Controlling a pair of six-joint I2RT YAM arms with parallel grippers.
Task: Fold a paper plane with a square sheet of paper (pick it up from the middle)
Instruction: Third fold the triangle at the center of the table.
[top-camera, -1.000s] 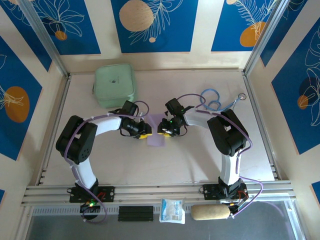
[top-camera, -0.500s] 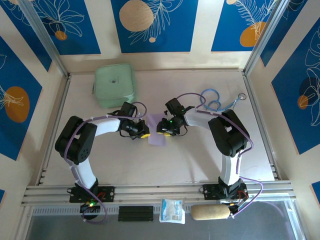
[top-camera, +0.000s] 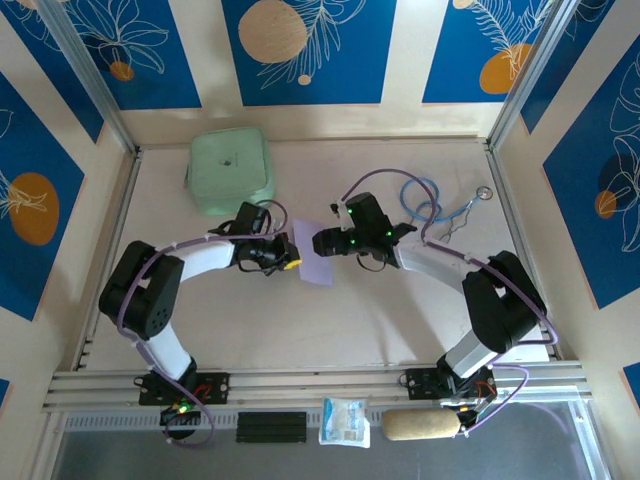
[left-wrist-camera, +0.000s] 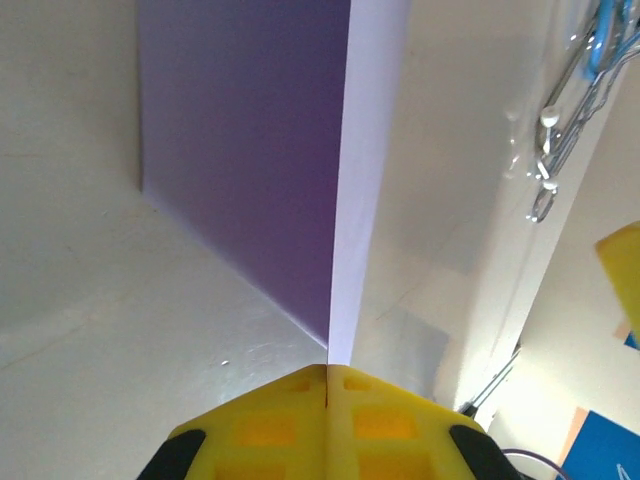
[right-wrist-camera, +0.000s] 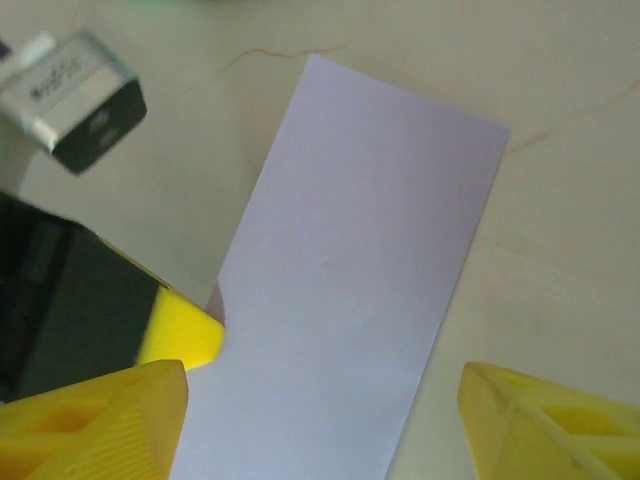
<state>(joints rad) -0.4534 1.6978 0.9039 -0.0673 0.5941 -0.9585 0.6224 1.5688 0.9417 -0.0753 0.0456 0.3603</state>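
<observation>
The square sheet of paper (top-camera: 313, 266) is pale lilac and shows as a long narrow rectangle at mid-table; a paper plane is not in view. My left gripper (top-camera: 288, 263) is shut on the sheet's left long edge, and its yellow jaws (left-wrist-camera: 328, 372) meet on the paper (left-wrist-camera: 365, 150). My right gripper (top-camera: 322, 243) hovers above the sheet's far right side. In the right wrist view it (right-wrist-camera: 325, 425) stands open, its fingers (right-wrist-camera: 110, 420) spread wider than the paper (right-wrist-camera: 350, 290) below. The left gripper's yellow tip (right-wrist-camera: 185, 332) pinches the edge there.
A mint-green pouch (top-camera: 231, 170) lies at the back left. A blue stethoscope lies at the back right. A white packet (top-camera: 345, 421) and a beige roll (top-camera: 422, 425) sit below the front rail.
My left gripper has shut on the paper's edge. My right gripper has opened, let go of the sheet and lifted well up, while its arm's elbow swung out to the right.
</observation>
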